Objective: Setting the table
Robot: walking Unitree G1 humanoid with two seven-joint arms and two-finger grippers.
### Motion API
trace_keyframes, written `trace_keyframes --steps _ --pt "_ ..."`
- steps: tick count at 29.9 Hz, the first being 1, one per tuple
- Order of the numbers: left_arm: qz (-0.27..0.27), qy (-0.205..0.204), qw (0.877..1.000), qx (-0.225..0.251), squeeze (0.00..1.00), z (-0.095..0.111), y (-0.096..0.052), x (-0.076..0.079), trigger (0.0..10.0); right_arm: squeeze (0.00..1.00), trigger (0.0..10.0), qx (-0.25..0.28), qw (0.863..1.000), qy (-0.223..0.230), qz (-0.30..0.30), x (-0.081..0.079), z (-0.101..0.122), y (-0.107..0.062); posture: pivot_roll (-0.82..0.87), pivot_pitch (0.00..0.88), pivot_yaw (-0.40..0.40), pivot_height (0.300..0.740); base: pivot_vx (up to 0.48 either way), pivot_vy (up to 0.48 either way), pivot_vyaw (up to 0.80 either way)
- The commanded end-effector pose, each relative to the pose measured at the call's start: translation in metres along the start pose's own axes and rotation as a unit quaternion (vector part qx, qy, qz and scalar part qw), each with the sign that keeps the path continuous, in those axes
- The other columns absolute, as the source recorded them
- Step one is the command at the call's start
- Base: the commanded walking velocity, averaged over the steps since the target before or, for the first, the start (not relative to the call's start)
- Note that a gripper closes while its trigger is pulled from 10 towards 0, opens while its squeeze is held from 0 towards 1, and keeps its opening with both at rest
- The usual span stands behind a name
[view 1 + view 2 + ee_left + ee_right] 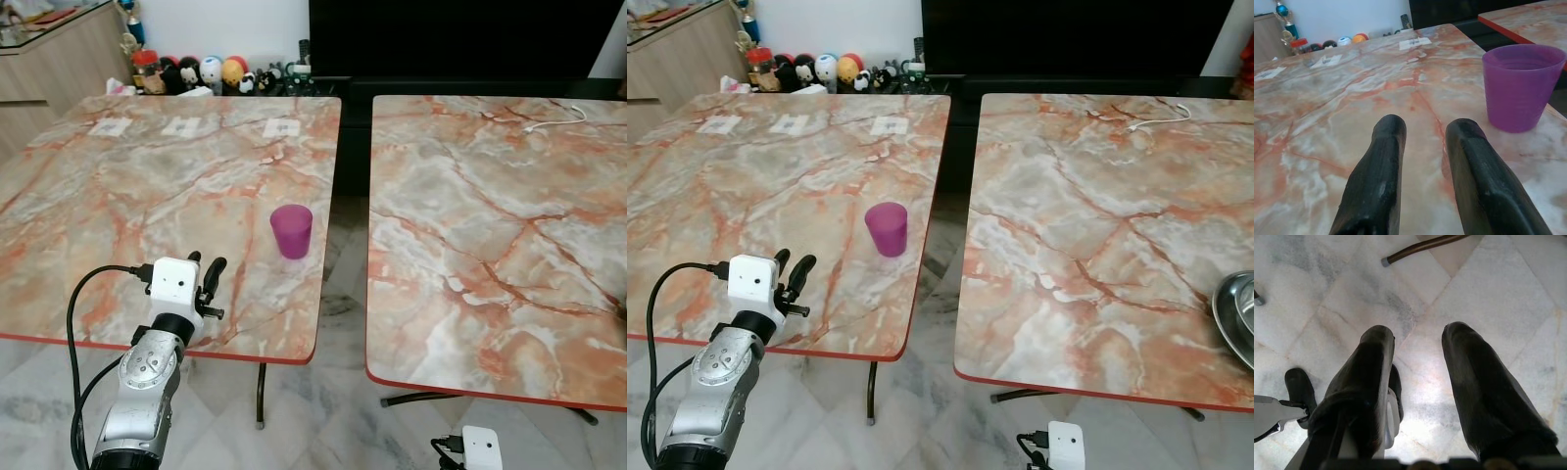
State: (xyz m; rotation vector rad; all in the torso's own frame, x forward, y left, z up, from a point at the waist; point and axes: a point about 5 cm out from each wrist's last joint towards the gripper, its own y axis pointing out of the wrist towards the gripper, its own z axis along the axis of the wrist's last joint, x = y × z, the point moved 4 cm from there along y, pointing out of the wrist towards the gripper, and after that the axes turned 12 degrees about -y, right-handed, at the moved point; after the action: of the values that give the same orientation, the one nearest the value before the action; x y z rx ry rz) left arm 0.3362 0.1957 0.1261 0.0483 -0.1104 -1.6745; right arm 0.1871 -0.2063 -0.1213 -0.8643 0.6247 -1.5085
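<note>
Purple cup [291,231]: upright on the left table [118,196], near its right edge, about midway along it.
Left gripper [207,267]: over the table's front edge, fingers [1382,161] parted and holding nothing, the cup just ahead and to its right, apart from it.
Right gripper [1415,357]: hanging low over the marble floor [1488,293], fingers apart, empty.
Metal bowl [1236,315]: on the right table, at the right edge of view.

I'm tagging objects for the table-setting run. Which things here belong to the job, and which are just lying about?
Job:
purple cup
metal bowl
left end effector, open, near the cup
left table
right table

Lying about:
white cable
paper labels
toy figures
</note>
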Motion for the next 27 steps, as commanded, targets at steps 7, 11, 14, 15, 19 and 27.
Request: trace_keyframes --steps 7,11,14,15,19,27 --pt "0.018 0.0 1.0 0.001 0.0 0.0036 -0.0013 -0.0114 10.0 0.0 10.0 0.0 1.0 -0.002 0.0 -0.0007 0.0005 0.0002 0.03 0.0 0.054 0.74 0.0 0.0 -0.67" --pt "0.025 -0.004 1.0 0.001 0.0 0.0047 -0.0004 -0.0128 10.0 0.0 10.0 0.0 1.0 -0.003 0.001 -0.0009 0.0009 0.0003 0.03 0.0 0.057 0.74 0.0 0.095 -0.67" --pt "0.026 -0.007 1.0 0.005 0.0 0.0062 0.0001 -0.0129 10.0 0.0 10.0 0.004 1.0 -0.003 0.001 -0.0013 0.002 0.0003 0.03 0.0 0.057 0.74 0.0 0.48 -0.43" --pt "0.024 -0.003 1.0 0.007 0.0 0.0068 0.0001 -0.0125 10.0 0.0 10.0 0.007 1.0 -0.003 0.001 -0.0013 0.0027 0.0003 0.03 0.0 0.057 0.74 0.0 0.0 0.0" --pt "0.024 0.003 1.0 0.009 0.0 0.008 0.0 -0.0129 10.0 0.0 10.0 0.008 1.0 -0.011 0.003 -0.0017 0.0035 0.0004 0.03 0.0 0.058 0.74 0.0 0.0 0.0" --pt "0.018 0.001 1.0 0.013 0.0 0.0096 0.0004 -0.0101 10.0 0.0 10.0 0.01 1.0 -0.006 0.005 -0.0026 0.0036 0.0003 0.03 0.0 0.06 0.74 0.0 0.0 0.0"
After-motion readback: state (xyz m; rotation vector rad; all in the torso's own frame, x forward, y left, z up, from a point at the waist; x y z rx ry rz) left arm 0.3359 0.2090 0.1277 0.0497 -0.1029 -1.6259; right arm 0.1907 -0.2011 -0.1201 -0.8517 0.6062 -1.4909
